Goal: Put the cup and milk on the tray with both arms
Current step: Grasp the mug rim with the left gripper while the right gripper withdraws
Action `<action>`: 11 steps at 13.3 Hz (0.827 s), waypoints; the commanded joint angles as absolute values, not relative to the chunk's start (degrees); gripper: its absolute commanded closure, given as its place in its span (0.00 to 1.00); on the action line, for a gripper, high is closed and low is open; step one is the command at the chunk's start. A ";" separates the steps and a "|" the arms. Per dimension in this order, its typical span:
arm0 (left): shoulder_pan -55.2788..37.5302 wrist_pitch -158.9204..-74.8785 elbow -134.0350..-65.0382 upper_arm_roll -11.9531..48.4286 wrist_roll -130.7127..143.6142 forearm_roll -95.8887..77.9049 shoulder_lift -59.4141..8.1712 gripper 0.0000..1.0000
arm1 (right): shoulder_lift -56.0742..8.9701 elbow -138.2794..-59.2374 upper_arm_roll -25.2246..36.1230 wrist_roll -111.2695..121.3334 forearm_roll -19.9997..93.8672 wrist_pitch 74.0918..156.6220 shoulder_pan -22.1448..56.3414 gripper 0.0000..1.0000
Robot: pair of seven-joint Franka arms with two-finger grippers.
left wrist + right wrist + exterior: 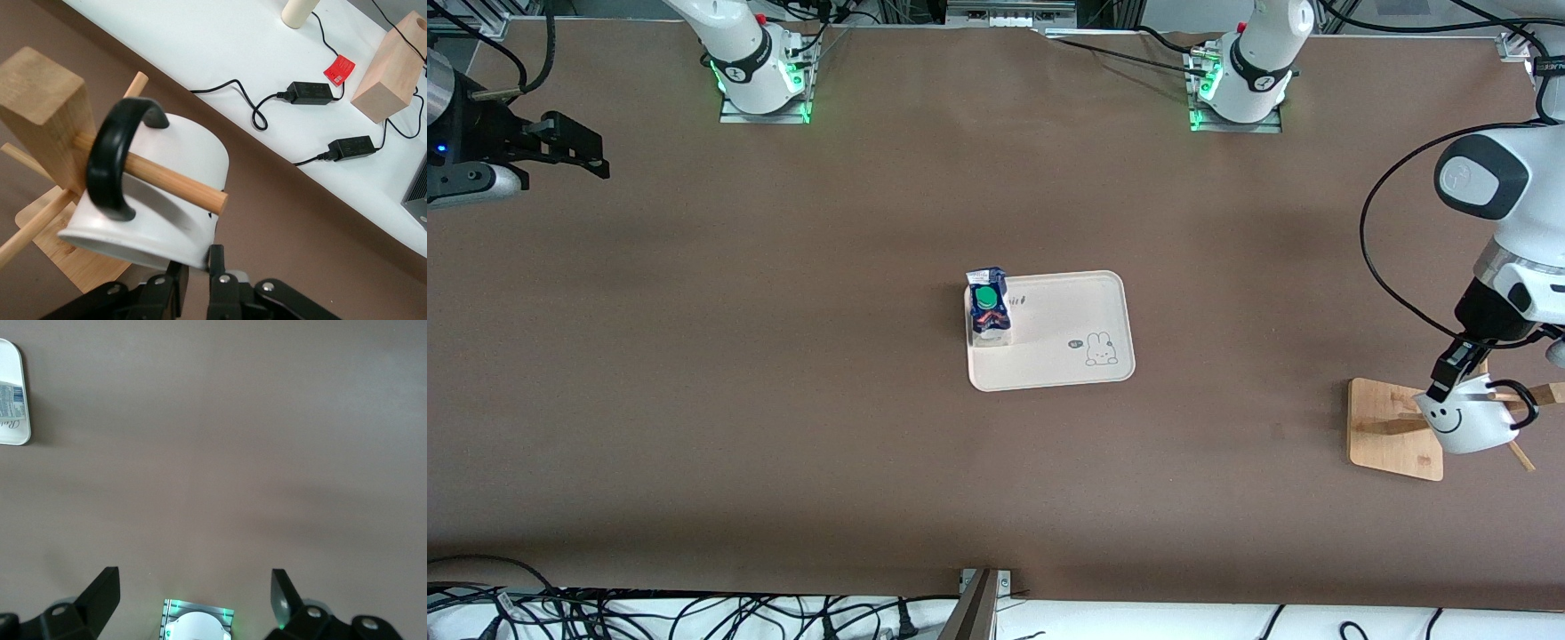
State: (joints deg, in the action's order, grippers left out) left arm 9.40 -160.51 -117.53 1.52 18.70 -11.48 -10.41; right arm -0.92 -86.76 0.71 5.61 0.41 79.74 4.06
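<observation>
1. Left gripper (1449, 378): hanging over the wooden rack (1392, 427) near the bench edge at the left arm's end, its fingers (215, 261) pinching the rim of the cup (1467, 425), one inside and one outside the wall.
2. Cup: white mug with a black smiley, sitting tilted on the rack with a wooden peg (160, 175) running through its black handle (113, 160).
3. Rack: light wood, square base lying flat on the bench, several pegs sticking out from a central post (40, 113).
4. Right gripper (591, 156): waiting above the bench near the corner at the right arm's end, on the robots' side, jaws spread wide and holding nothing.
5. Milk (989, 305): dark-blue carton with a green cap, standing upright on the tray (1067, 351), in the tray corner toward the right arm's end and farther from the front camera.
6. Tray: cream, rabbit drawing showing, lying flat around mid-bench, well apart from both grippers.
</observation>
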 commanded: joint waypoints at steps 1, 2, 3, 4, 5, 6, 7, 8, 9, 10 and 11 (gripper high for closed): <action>9.32 -160.05 -116.28 1.76 16.61 -13.36 -10.64 0.94 | -0.70 -86.93 -0.09 6.15 -0.35 80.59 2.46 0.00; 9.40 -160.05 -116.28 2.54 16.70 -13.27 -10.55 0.96 | -1.49 -86.05 -0.09 5.98 -1.40 80.77 2.55 0.00; 9.40 -159.96 -116.19 2.81 16.70 -13.18 -10.11 0.97 | -1.84 -85.09 -0.09 5.63 -2.19 80.86 2.55 0.00; 9.32 -159.87 -116.19 2.90 16.70 -13.10 -9.93 0.99 | -1.93 -84.99 0.09 5.63 -2.28 80.86 2.46 0.00; 9.23 -159.18 -116.02 2.99 16.79 -12.92 -9.67 1.00 | -1.93 -84.99 0.35 5.45 -2.46 80.95 2.46 0.00; 9.23 -157.17 -114.88 3.86 16.79 -12.57 -9.58 1.00 | -1.85 -84.99 0.61 5.45 -3.33 80.95 2.37 0.00; 9.23 -153.41 -112.96 4.04 16.96 -12.48 -9.58 1.00 | -1.93 -84.99 0.62 5.54 -3.43 81.12 2.37 0.00; 9.23 -149.37 -111.11 4.30 17.05 -12.39 -9.58 1.00 | -1.85 -84.90 0.70 5.28 -3.08 81.21 2.37 0.00; 9.23 -145.93 -109.35 4.57 16.96 -12.31 -9.58 1.00 | -1.93 -84.99 0.70 5.19 -2.82 81.21 2.37 0.00; 9.05 -143.90 -108.47 5.18 16.96 -12.30 -9.49 1.00 | -1.93 -84.99 0.79 5.27 -2.90 81.21 2.29 0.00; 9.05 -142.22 -107.67 6.84 16.96 -11.96 -9.32 1.00 | -1.93 -84.99 0.88 5.27 -2.90 81.21 2.20 0.00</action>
